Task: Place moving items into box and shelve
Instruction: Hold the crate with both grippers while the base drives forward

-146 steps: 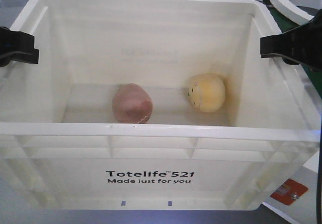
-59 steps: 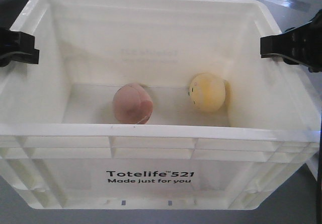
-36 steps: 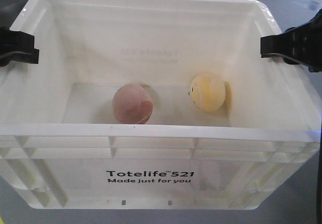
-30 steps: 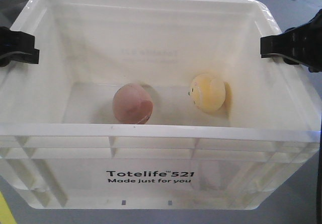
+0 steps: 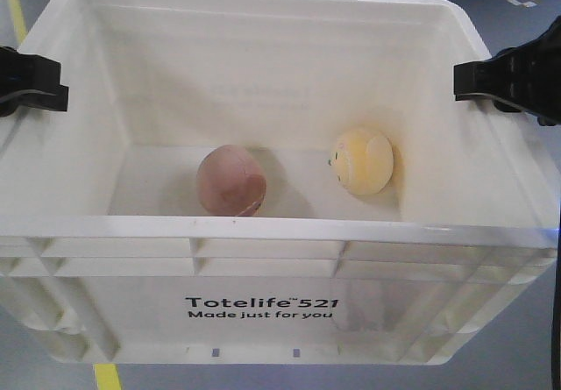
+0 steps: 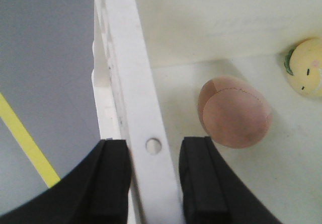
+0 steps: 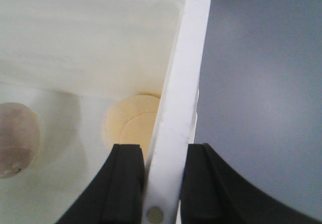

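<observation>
Two grippers clamp the crate, one per side wall. Left gripper (image 6: 153,183): black fingers (image 6: 108,183) straddle the left rim of the white Totelife 521 crate (image 5: 263,228), one outside and one inside, pinched narrow onto the wall. Pink ball (image 5: 230,180) sits on the crate bottom, left of centre, toward the front. Pale yellow ball (image 5: 362,161) lies to its right, apart from it and close to the right wall, with small dark marks on its face. Right gripper (image 7: 163,183): same clamp on the right rim, wall filling the gap. Smooth grey floor (image 6: 45,58) shows around and below the crate. A yellow tape line (image 6: 25,138) runs across the floor on the left side. Can't tell what the crate's underside rests on.
</observation>
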Available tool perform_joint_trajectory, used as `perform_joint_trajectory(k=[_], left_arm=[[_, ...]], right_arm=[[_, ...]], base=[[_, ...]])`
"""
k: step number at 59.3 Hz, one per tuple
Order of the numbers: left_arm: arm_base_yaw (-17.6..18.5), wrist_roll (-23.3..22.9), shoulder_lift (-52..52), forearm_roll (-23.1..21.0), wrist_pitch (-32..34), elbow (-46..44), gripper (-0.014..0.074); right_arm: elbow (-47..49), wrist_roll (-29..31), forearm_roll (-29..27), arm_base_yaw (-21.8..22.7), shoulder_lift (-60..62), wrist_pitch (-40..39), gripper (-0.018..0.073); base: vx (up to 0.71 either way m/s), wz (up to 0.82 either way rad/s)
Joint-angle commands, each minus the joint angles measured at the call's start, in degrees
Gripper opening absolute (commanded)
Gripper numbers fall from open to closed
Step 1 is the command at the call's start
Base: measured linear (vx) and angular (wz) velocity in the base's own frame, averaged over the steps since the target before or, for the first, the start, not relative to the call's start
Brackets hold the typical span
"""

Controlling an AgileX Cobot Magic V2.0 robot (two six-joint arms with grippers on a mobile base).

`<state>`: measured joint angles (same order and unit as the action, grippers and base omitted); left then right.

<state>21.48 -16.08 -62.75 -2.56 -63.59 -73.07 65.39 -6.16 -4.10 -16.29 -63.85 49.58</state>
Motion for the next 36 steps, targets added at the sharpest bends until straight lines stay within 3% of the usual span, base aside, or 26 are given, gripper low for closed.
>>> perform_joint_trajectory(k=[1, 36], left_arm=[[0.2, 1.1, 1.9, -0.9, 6.6, -2.9, -0.0006], [0.2, 1.1, 2.0, -1.0, 6.6, -2.9, -0.0006]], right_arm=[[2.6, 1.1, 2.5, 0.3, 1.6, -7.1, -0.0006], [2.6, 1.1, 2.5, 0.3, 1.6, -6.9, -0.0006]], base=[[0.07, 0.58], [0.11, 0.56]])
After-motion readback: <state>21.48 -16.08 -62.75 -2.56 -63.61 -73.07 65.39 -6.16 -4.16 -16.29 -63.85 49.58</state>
